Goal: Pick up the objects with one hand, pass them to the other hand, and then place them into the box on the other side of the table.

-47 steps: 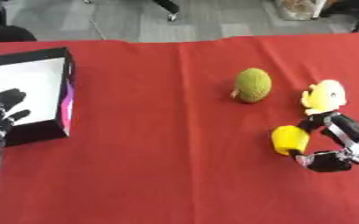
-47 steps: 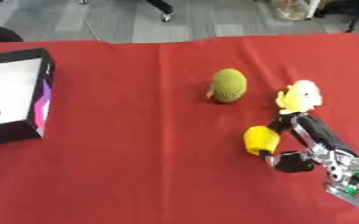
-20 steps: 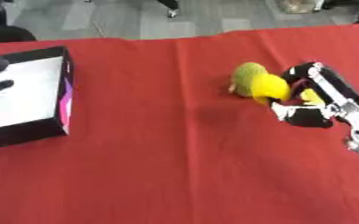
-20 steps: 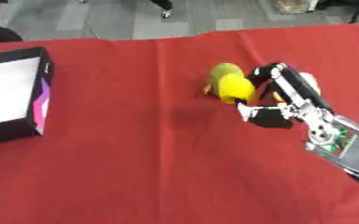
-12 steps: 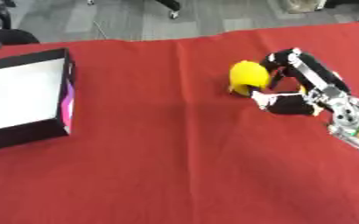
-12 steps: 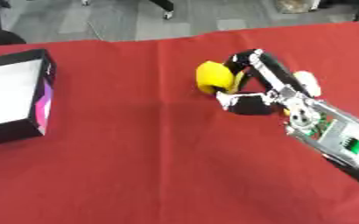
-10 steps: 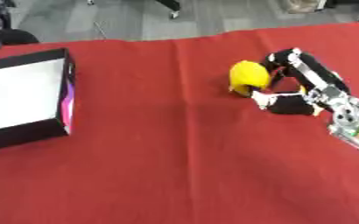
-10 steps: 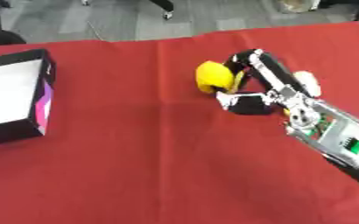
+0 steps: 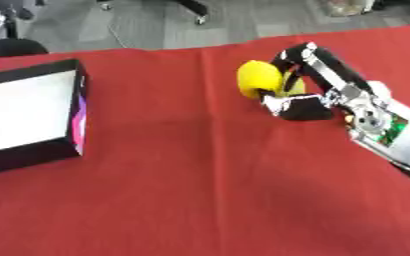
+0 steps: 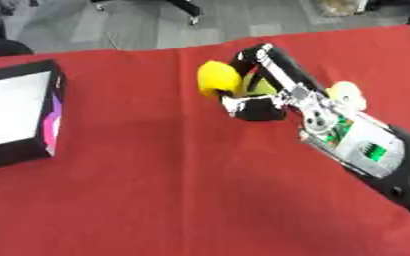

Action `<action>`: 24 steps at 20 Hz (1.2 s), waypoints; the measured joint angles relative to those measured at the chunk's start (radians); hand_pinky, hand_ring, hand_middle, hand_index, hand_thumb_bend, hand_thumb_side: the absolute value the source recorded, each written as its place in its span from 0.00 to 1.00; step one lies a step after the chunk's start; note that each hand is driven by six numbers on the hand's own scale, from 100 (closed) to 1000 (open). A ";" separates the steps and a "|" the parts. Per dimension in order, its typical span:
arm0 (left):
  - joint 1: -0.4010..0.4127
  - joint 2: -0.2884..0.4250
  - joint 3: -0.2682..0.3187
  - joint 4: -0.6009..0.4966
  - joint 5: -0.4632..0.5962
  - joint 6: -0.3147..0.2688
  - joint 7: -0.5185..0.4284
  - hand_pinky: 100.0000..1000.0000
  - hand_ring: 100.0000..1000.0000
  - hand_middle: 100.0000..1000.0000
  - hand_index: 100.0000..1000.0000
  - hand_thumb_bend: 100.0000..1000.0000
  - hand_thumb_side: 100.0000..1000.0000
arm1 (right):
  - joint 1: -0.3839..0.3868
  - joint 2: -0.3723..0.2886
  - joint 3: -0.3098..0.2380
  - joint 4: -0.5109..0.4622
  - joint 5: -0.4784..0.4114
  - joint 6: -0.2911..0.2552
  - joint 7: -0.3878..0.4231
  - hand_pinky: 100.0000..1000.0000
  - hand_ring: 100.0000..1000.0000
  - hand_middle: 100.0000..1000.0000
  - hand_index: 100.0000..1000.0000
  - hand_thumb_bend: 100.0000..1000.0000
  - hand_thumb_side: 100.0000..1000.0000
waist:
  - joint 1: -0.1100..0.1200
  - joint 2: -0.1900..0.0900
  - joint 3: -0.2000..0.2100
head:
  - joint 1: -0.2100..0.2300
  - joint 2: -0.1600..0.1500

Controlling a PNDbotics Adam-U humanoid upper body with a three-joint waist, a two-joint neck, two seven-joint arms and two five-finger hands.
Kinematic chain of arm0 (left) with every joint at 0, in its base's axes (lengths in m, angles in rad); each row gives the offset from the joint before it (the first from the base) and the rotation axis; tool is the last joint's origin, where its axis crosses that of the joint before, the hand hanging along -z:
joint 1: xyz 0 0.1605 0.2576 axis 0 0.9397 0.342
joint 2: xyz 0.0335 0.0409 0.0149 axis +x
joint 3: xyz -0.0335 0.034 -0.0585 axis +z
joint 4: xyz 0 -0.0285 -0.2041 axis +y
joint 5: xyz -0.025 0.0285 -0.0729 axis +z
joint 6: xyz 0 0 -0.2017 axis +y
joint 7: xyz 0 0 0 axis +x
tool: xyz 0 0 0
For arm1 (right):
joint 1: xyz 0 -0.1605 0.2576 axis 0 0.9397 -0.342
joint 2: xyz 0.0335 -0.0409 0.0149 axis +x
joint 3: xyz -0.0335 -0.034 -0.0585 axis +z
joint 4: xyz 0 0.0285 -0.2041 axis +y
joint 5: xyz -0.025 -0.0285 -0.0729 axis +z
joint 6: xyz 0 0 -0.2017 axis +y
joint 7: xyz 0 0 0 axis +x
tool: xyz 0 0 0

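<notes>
we see the right robot hand over the middle of the red table, its fingers and thumb curled round a yellow ball. just behind the ball a greenish round thing peeks out, mostly hidden. the black box with a white inside sits at the table's left edge, well apart from the ball.

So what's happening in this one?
The robot's right hand has its fingers curled round a yellow object over the red table, right of the middle. The open black box sits at the table's left edge with nothing visible inside. The left hand is far off at the top left corner, so no handover has begun.
</notes>
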 measured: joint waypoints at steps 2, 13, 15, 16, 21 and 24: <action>-0.041 -0.013 -0.031 0.000 -0.028 0.014 -0.029 0.79 0.87 0.74 0.82 0.00 0.53 | -0.013 0.009 0.004 0.000 -0.002 0.013 0.000 0.44 0.59 0.34 0.48 0.00 0.00 | 0.006 -0.002 0.009 | -0.007 0.002; -0.174 -0.132 -0.170 0.069 -0.214 0.057 -0.119 0.81 0.87 0.77 0.85 0.06 0.19 | -0.081 0.084 0.040 0.000 -0.033 0.031 -0.025 0.45 0.59 0.34 0.48 0.00 0.00 | 0.019 -0.012 0.026 | -0.028 0.002; -0.187 -0.155 -0.185 0.085 -0.255 0.059 -0.121 0.81 0.87 0.77 0.85 0.10 0.15 | -0.087 0.097 0.049 0.000 -0.032 0.032 -0.024 0.46 0.59 0.34 0.48 0.00 0.00 | 0.019 -0.012 0.027 | -0.028 0.002; -0.192 -0.165 -0.192 0.091 -0.276 0.061 -0.122 0.81 0.87 0.77 0.85 0.12 0.14 | -0.087 0.103 0.054 0.000 -0.031 0.033 -0.023 0.47 0.59 0.34 0.48 0.00 0.00 | 0.019 -0.012 0.027 | -0.028 0.002; -0.215 -0.216 -0.217 0.112 -0.362 0.064 -0.125 0.82 0.87 0.78 0.86 0.22 0.08 | -0.104 0.131 0.075 0.000 -0.006 0.028 -0.009 0.49 0.60 0.34 0.48 0.00 0.00 | 0.019 -0.012 0.028 | -0.024 0.002; -0.217 -0.241 -0.225 0.126 -0.404 0.053 -0.125 0.82 0.87 0.78 0.86 0.25 0.05 | -0.112 0.145 0.085 0.000 0.010 0.020 0.005 0.49 0.60 0.34 0.48 0.00 0.00 | 0.019 -0.012 0.028 | -0.022 0.002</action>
